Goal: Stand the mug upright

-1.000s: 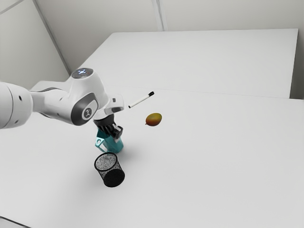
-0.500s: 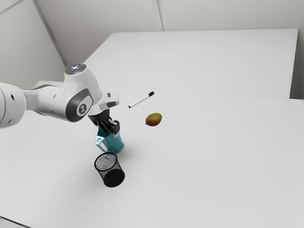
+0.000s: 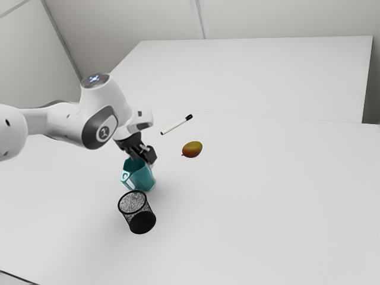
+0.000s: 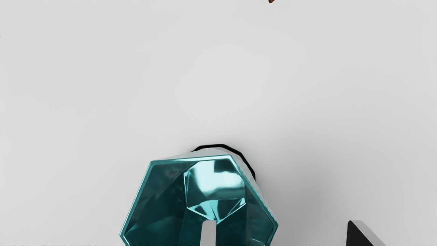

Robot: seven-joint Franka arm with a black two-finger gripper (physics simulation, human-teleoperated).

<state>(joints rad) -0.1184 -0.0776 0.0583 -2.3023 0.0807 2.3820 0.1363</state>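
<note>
The teal mug (image 3: 140,179) is on the table with its mouth upward and its base down, looking upright or nearly so; its handle is toward the exterior view's left. My gripper (image 3: 144,159) is right at the mug's rim. Looking down in the wrist view, I see into the faceted mug (image 4: 153,191). The gripper (image 4: 281,232) has its fingers wide apart, one over the mug's mouth and the other outside, away from the wall. Whether the first finger touches the mug I cannot tell.
A black mesh cup (image 3: 137,212) stands close to the mug, on its near side in the exterior view. Toward the exterior view's right lie a mango (image 3: 192,149) and, farther back, a white marker (image 3: 177,124) with a black cap.
The hand first shifted up and toward the exterior view's left, then a little back to the right. More of the mug's mouth and side shows from behind the fingers.
</note>
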